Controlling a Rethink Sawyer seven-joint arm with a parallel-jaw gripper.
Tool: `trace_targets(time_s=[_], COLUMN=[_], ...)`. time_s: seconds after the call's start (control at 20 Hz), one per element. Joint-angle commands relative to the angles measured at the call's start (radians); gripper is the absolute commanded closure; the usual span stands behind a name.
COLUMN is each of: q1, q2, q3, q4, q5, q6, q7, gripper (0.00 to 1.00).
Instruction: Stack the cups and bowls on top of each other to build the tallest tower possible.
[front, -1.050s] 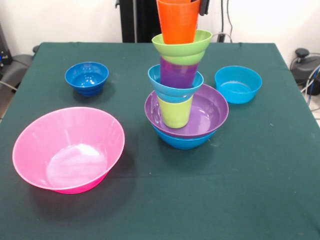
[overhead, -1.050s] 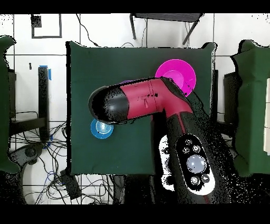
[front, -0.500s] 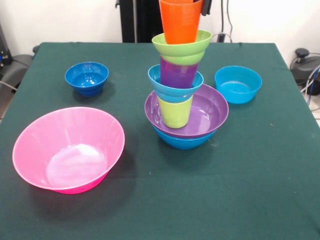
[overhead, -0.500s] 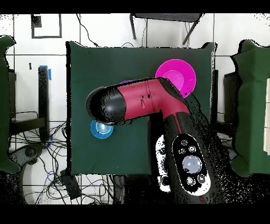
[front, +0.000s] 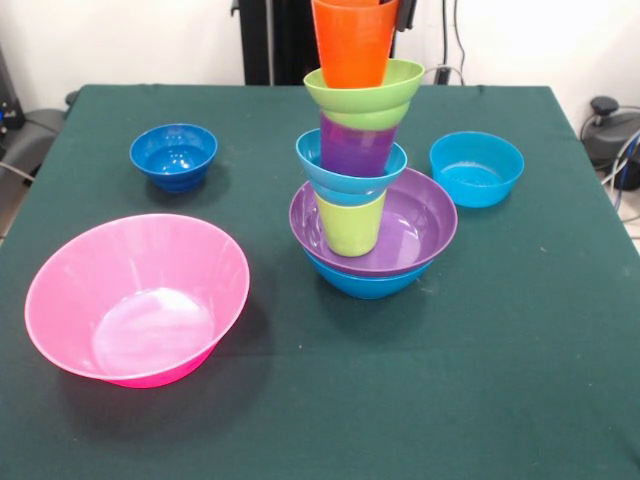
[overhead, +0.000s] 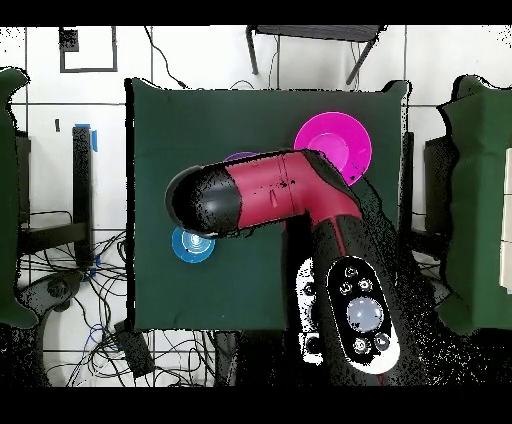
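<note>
Orange cup over the tower top — seating step.

Orange cup (front: 355, 42) stands upright with its base in the lime green bowl (front: 365, 92), axis roughly vertical and in line with the tower (front: 362, 190) mid-bench. A dark gripper part (front: 405, 14) shows at the cup's right rim — cannot tell if fingers clench or release. Turquoise bowl (front: 477, 168) right; dark blue bowl (front: 173, 156) and pink bowl (front: 137, 298) left, unstacked.

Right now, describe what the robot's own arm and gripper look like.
In the overhead view, the thick rounded arm has a glossy crimson-red shell ending in a black domed cap, and a black link carrying a light oval panel with round grey buttons. In the front view only a small black piece of the gripper shows.
</note>
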Motion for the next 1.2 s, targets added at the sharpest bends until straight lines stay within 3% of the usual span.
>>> trace_targets(time_s=[0.05,1.2], q1=[0.022,0.059], q2=[0.06,0.074], q3=[-0.039,-0.08], q4=[-0.01,-0.013], q5=[-0.053,-0.049], q6=[-0.083,-0.123], q7=[0.039,0.05], gripper=[1.0,1.0])
